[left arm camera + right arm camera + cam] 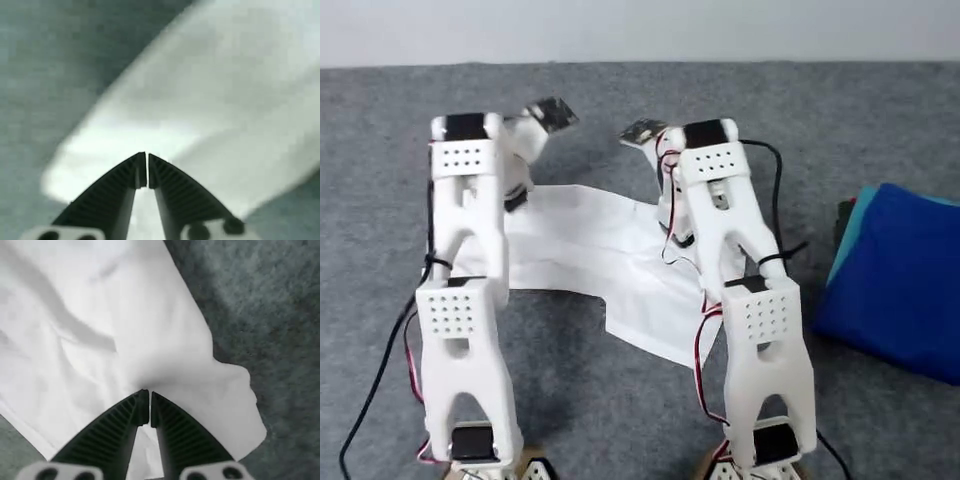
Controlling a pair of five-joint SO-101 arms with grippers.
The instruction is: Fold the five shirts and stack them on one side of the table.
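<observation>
White fabric shirt lies spread and creased mid-table, between the two arms. Left gripper and right gripper are each clenched on a pinch of its cloth. Judgement: raise both pinches level, carry them together and keep the span taut, since uneven travel would skew the fold. Folded blue shirt stack sits at the shirt's 3 o'clock, well apart, on the grey felt-like table.

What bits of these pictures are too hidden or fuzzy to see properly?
- white shirt: in the high view both arms cover parts of it, hiding its full outline.
- folded stack: cut off by the high view's right edge; its shirts cannot be counted.
- left gripper: the left wrist view is blurred, so whether it pinches cloth is unclear.
</observation>
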